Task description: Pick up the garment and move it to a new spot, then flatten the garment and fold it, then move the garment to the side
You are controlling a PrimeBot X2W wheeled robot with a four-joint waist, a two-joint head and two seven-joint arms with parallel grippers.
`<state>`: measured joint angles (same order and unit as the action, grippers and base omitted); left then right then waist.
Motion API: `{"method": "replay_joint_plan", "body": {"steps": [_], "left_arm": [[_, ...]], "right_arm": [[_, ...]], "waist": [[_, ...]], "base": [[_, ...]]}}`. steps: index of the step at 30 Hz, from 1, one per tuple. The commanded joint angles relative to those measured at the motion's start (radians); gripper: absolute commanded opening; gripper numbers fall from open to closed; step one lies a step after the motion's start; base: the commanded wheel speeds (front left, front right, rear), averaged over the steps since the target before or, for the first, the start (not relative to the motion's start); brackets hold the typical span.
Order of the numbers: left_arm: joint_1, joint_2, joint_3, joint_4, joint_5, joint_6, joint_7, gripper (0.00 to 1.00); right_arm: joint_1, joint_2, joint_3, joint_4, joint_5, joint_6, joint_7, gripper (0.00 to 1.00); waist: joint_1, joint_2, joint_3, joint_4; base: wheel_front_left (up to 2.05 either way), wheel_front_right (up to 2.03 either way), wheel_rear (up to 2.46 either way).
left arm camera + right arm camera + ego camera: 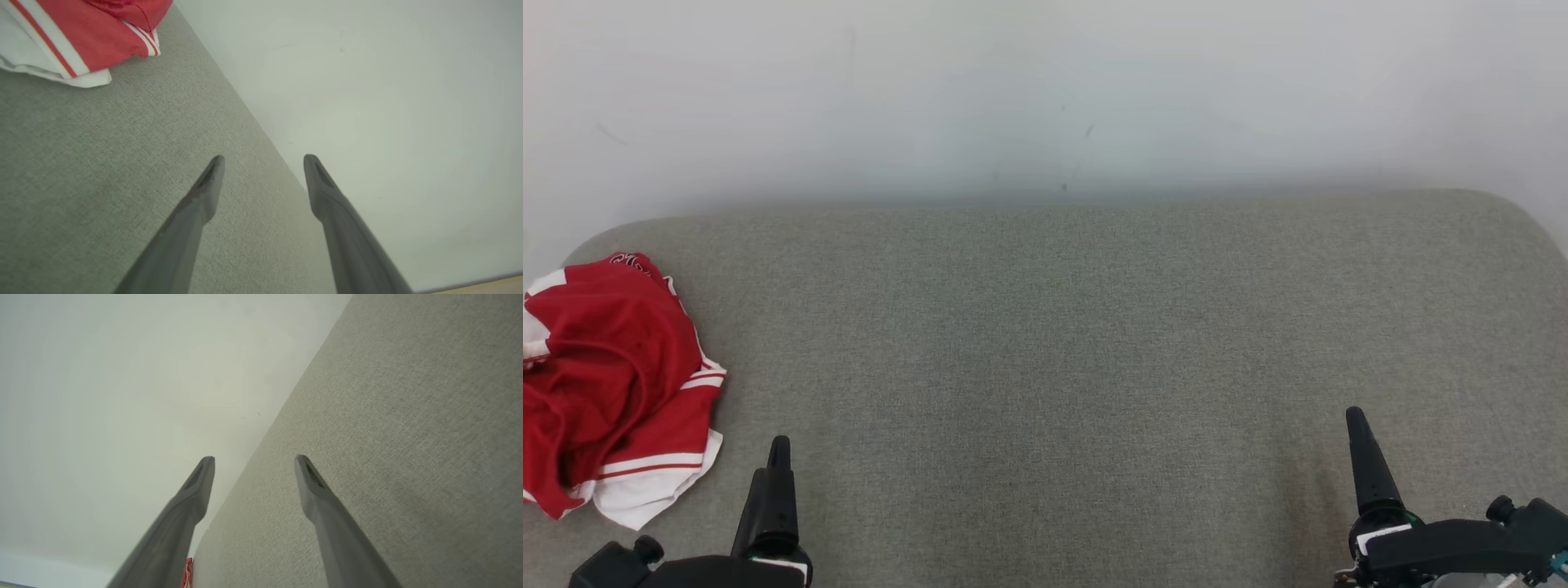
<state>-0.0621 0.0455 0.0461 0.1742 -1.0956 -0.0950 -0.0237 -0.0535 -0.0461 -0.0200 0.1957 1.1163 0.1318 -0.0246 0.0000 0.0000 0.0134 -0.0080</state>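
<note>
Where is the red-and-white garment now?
The garment lies crumpled at the left edge of the grey surface in the head view, just left of the left gripper.

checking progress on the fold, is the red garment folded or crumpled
Crumpled, not folded: the red and white garment lies in a bunched, deeply creased heap at the left end of the grey surface.

Garment [605, 376] red, white-striped; cushion [1094, 367] — grey-green.

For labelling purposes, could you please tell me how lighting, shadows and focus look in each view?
Head view: soft even light, no glare, garment cropped at left edge. Left wrist view: left gripper slightly blurred, garment sharp. Right wrist view: faint shadow on the cushion beside the right gripper.
</note>
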Motion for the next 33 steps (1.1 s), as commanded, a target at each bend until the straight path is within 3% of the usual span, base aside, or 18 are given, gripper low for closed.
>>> {"method": "replay_joint_plan", "body": {"steps": [1,13,33], "left_arm": [[-0.006,0.004,-0.004,-0.021,0.050,0.004,-0.010,1.00],[0.001,0.022,-0.043,-0.037,0.308,0.031,-0.053,1.00],[0.005,0.045,-0.093,-0.059,0.550,0.071,-0.112,1.00]], "right_arm": [[-0.005,-0.004,0.006,-0.020,-0.043,-0.001,-0.010,1.00],[0.004,-0.004,0.027,-0.036,-0.286,-0.001,-0.053,1.00],[0.015,-0.005,0.052,-0.053,-0.562,-0.001,-0.111,1.00]], "waist": [[0.0000,0.0000,0.000,0.000],[0.0000,0.0000,0.006,-0.001],[0.0000,0.0000,0.012,-0.005]], "base": [[0.00,0.00,0.00],[0.00,0.00,0.00],[0.00,0.00,0.00]]}}
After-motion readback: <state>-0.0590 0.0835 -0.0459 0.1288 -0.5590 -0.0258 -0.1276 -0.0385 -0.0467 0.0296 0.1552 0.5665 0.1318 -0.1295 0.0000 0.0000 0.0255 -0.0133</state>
